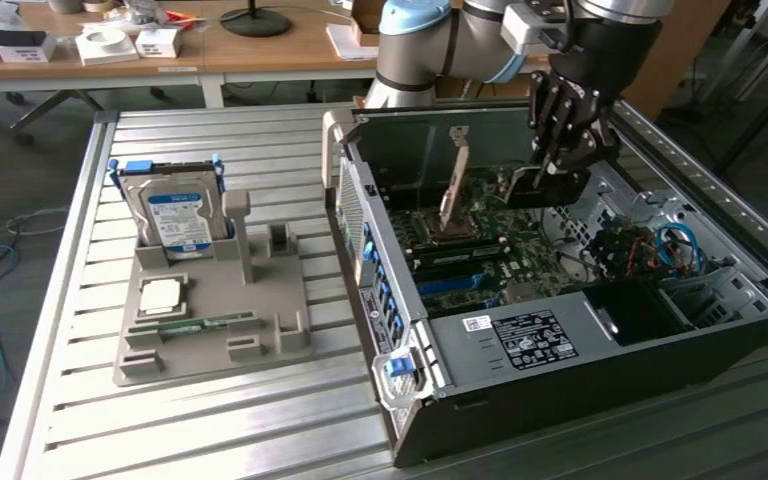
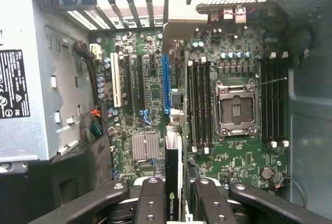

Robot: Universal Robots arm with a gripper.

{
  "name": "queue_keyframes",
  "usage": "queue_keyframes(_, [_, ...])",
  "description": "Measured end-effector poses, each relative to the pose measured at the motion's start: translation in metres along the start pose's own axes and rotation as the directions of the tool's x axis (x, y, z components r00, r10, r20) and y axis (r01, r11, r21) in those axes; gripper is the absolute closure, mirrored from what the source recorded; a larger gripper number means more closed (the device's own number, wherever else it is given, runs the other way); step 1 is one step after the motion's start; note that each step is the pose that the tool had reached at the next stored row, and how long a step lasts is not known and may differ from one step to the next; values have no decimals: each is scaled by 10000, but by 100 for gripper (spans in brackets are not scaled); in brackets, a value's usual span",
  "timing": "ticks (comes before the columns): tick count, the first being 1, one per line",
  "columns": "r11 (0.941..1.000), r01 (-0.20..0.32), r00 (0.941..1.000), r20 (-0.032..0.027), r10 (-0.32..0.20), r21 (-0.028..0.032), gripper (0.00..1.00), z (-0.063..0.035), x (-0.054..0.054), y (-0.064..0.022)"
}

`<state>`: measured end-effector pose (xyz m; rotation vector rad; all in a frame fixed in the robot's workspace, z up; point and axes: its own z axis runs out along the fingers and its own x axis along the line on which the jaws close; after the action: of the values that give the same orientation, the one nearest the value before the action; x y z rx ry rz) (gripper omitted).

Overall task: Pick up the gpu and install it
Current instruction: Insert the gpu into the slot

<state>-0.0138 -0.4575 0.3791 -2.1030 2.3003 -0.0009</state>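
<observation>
The open computer case (image 1: 398,250) lies on the slatted metal table, its motherboard (image 1: 491,250) facing up. My gripper (image 1: 554,168) hangs inside the case, shut on the gpu (image 1: 542,188), a black card held on edge just above the board. In the wrist view the gpu (image 2: 173,180) appears edge-on between my two fingers (image 2: 152,203), with a green logo on it. It lines up roughly with the long blue slot (image 2: 166,81) on the motherboard (image 2: 150,94). I cannot tell whether the card touches the slot.
A grey holder (image 1: 211,330) at the exterior view's left carries a silver hard drive (image 1: 177,215), a processor chip (image 1: 160,295) and a green memory stick (image 1: 195,324). Inside the case are the power supply (image 1: 531,340), blue cables (image 1: 678,245) and the processor socket (image 2: 236,110).
</observation>
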Motion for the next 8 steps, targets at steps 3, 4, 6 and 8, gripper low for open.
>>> queue_keyframes(3, [10000,-12,10000,1,12,1,74,1,4,41])
queue_keyframes(4, [10000,-15,10000,-2,15,0,74,1,4,44])
queue_keyframes(6, [10000,-20,10000,1,20,1,74,16,6,45])
queue_keyframes(8, [10000,-32,10000,-1,32,0,74,39,13,46])
